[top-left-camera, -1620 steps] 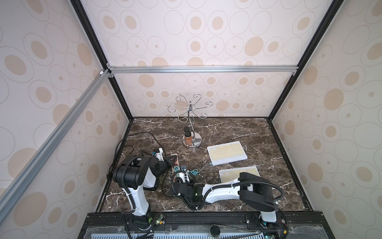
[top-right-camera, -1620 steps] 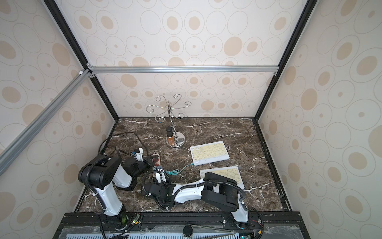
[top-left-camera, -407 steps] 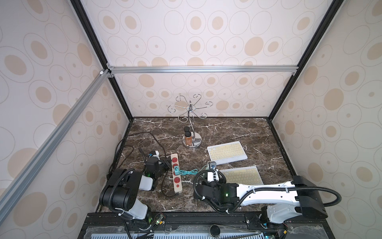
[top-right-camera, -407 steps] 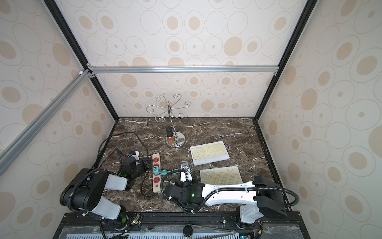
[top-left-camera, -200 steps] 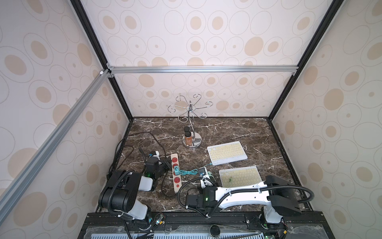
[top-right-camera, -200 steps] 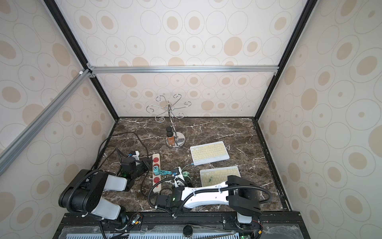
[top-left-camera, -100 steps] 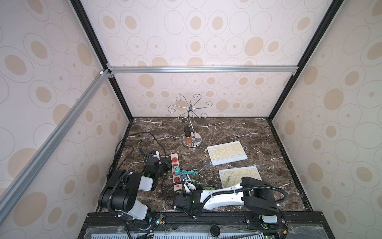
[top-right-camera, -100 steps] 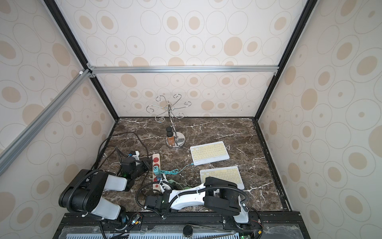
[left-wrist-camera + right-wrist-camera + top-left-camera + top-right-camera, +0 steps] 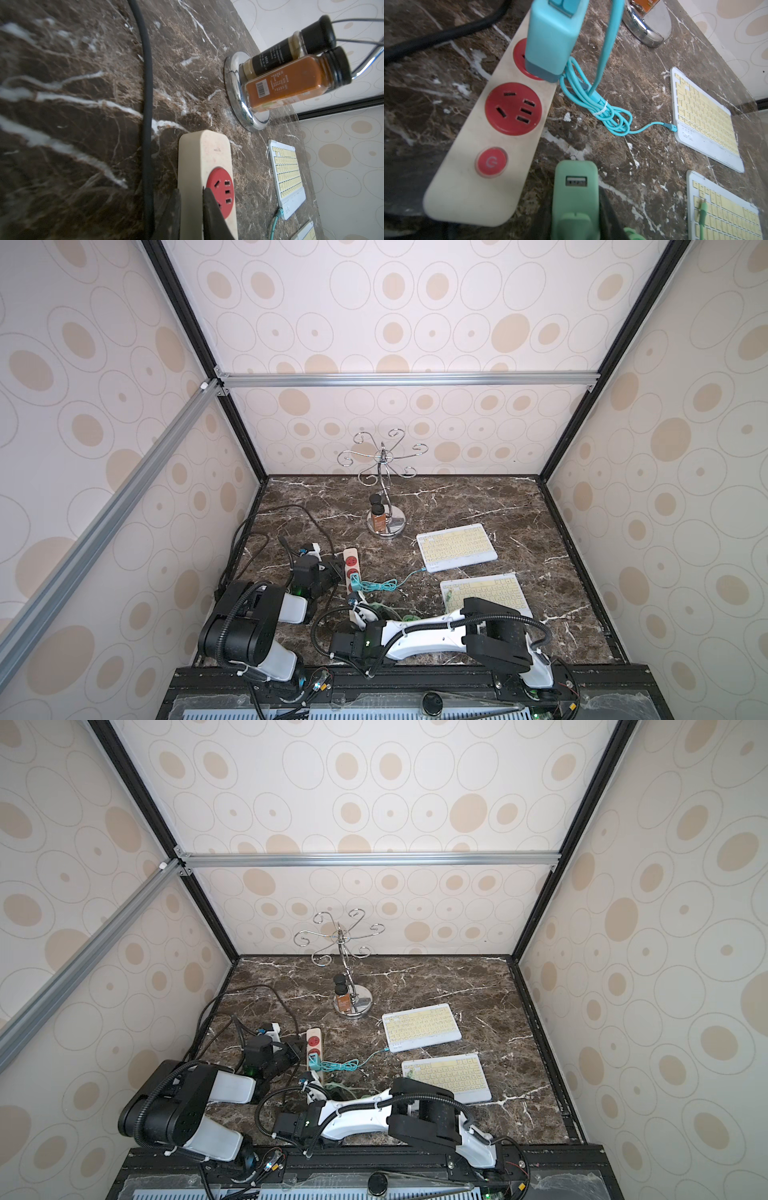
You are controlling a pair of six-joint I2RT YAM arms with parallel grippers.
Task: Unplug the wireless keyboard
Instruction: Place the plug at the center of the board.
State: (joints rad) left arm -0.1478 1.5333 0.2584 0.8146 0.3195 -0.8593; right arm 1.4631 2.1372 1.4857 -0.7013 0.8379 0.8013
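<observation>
On the dark marble counter (image 9: pixel 478 506), laid flat and side by side: two pale-yellow wireless keyboards, well apart from the cream power strip (image 9: pixel 350 552). Judged the near keyboard (image 9: pixel 484 593) the task's thing, given the loose green cable (image 9: pixel 702 212) lying across its keys. Left the far keyboard (image 9: pixel 456 547) wired by a teal cable (image 9: pixel 602 108) to a teal adapter (image 9: pixel 550 41) seated in the strip.

Pinched the far end of the strip with the left tool (image 9: pixel 191 193), set narrow, one finger on the top face and one on the side edge. Probably braced thus against lifting during a pull.

Clamped the green adapter (image 9: pixel 574 172) in the right tool (image 9: pixel 576 218), out of the strip and just beside its switch end, with the middle red socket (image 9: pixel 512 109) bare.

Read only a power symbol on the red switch (image 9: pixel 491 162) and a barcode on the orange spice jar (image 9: pixel 291 83). Found the jar print and key legends too small to read, and no brand legible.
</observation>
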